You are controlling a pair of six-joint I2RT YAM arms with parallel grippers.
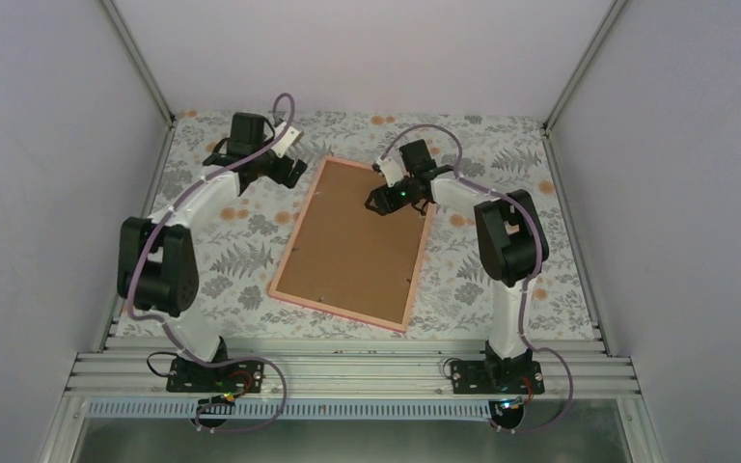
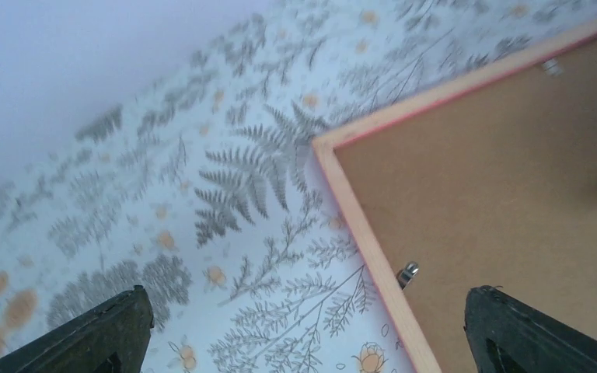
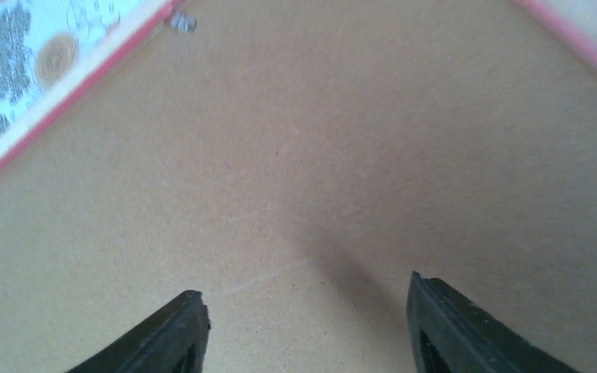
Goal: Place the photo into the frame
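A: From above, where is the frame?
B: Mid-tabletop, back up and skewed, with a brown board filling it. I can't tell whether the photo lies under it. Bare patterned cloth runs along both long sides, and there's less at the far edge.
A: And the arms?
B: The left gripper hangs off the frame's far left corner. The right gripper is over the board's far end.
A: Left wrist?
B: The fingers are spread wide, holding nothing. Below them are the pink border and a metal tab.
A: Right wrist?
B: Its fingers are parted about halfway and empty, just above the board, which fills the view. The border crosses both upper corners.
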